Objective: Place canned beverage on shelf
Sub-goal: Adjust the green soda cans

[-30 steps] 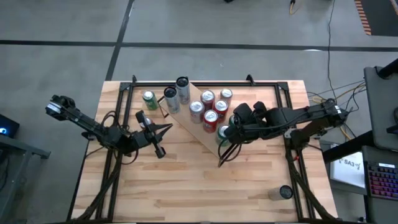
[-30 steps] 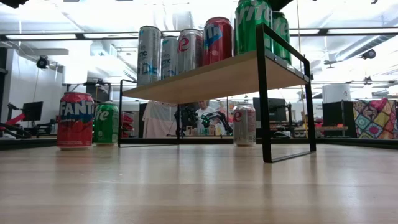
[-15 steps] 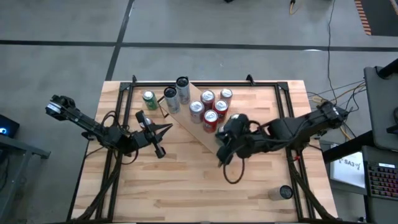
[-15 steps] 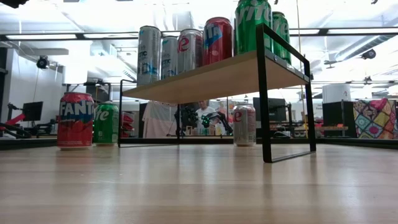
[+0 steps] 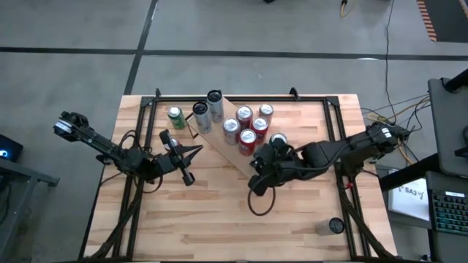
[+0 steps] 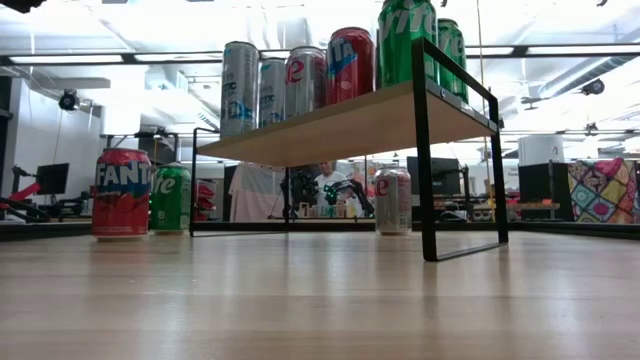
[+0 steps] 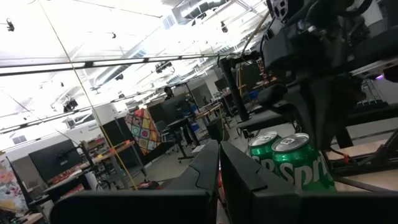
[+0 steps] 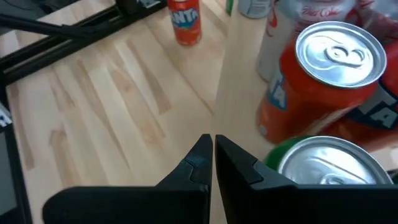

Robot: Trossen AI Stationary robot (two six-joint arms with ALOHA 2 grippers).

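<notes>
Right hand, fingers pressed together on nothing, hangs just beside the shelf's near edge. Left hand, equally closed and empty, waits over the table's left half. Beyond the table, the low view looks into a bright workshop with monitors, desks and ceiling lights. Pale wood planks form the table, framed by black rails. On it stands the shelf, carrying several upright cans. A red Fanta can stands on the table beside a green can.
</notes>
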